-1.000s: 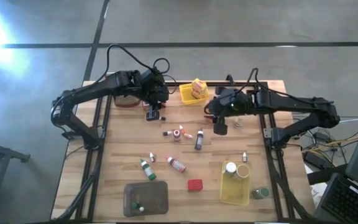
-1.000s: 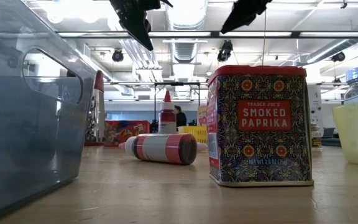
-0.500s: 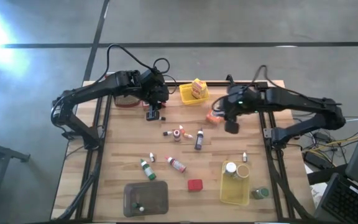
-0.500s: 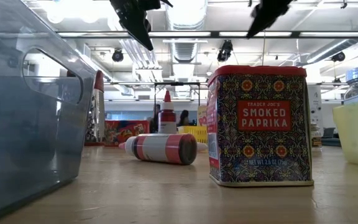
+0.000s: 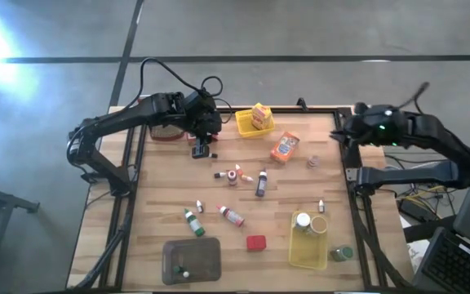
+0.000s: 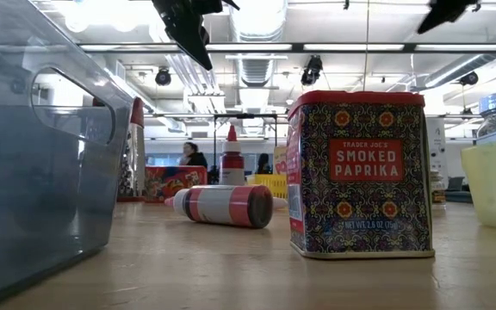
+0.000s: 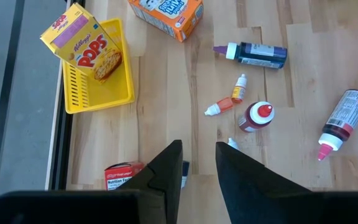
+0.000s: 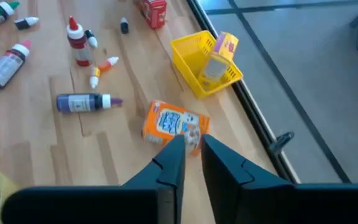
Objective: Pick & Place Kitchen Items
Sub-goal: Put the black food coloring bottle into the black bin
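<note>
hovering at the table's right edge, the right gripper (image 8: 191,146) has its jaws almost together and holds nothing; just ahead of them lies the orange box (image 8: 174,126) on its side, and past it the yellow basket (image 8: 205,70) with a cereal box. across the table, the left gripper (image 7: 197,162) hangs with a narrow gap, empty, over a small red box (image 7: 122,176). reaching again with jaws this narrow would likely shove the orange box away.

Both arms are dark, jointed and matte, trailing looped black cables, each ending in two flat black fingers (image 7: 241,180).
</note>
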You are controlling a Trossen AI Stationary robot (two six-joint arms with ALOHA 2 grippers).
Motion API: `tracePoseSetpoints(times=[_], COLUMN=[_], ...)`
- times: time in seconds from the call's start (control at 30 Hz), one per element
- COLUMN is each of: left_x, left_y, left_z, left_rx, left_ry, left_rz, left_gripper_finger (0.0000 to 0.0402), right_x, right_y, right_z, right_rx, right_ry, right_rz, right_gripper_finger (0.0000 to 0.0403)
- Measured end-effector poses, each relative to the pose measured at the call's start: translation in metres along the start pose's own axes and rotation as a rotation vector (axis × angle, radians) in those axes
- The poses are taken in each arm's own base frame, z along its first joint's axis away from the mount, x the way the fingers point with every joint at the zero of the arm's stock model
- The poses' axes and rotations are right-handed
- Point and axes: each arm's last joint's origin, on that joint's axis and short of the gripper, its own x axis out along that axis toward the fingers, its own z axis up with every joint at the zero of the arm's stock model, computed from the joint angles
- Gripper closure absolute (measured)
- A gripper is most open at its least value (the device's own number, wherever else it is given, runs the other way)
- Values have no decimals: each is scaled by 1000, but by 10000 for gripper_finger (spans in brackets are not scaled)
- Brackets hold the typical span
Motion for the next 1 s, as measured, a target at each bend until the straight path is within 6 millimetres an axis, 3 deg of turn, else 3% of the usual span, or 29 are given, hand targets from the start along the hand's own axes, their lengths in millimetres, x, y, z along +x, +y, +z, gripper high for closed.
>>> tracePoseSetpoints(times=[0.23, 0.53, 0.77, 1.0], left_x=[0, 0, 0, 0], left_y=[0, 0, 0, 1], left_z=[0, 0, 0, 2], left_rx=[0, 0, 0, 1], left_ry=[0, 0, -1, -24], left_rz=[0, 0, 0, 9], left_gripper_finger=[299, 299, 299, 299], right_x=[-19, -11, 0, 9], right_y=[-1, 3, 6, 8], right_z=[-41, -88, -111, -121], right_rx=[61, 67, 70, 67], right_ry=[-83, -107, -106, -88], right_rz=[1, 5, 10, 10], right_gripper_finger=[391, 394, 394, 394])
